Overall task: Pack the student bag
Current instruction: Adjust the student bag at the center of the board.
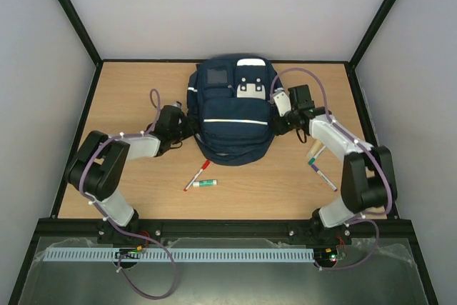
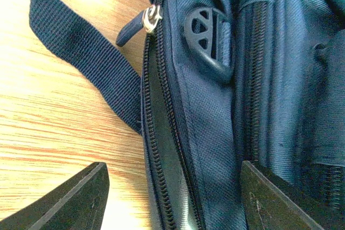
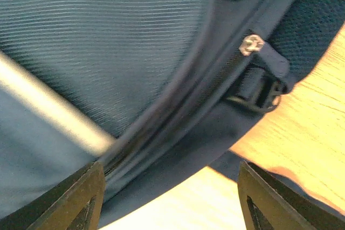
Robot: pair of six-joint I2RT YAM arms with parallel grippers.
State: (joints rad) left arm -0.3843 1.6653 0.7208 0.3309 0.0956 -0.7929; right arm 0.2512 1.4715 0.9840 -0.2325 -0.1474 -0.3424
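The navy-blue student bag [image 1: 232, 108] lies flat at the table's far middle, front pocket up, with white patches and a reflective strip. My left gripper [image 1: 187, 125] is open at the bag's left side; its wrist view shows a side zipper [image 2: 159, 133] with its silver pull [image 2: 151, 19] between the spread fingers [image 2: 70, 203]. My right gripper [image 1: 280, 121] is open at the bag's right side; its wrist view shows the bag's fabric [image 3: 102, 47], a zipper pull [image 3: 251, 44] and a buckle. A red pen [image 1: 197, 175] and a green-capped marker [image 1: 204, 183] lie in front of the bag.
Two more pens [image 1: 318, 166] lie beside the right arm. A loose strap [image 2: 81, 47] of the bag lies on the wood at the left. Black frame rails border the table.
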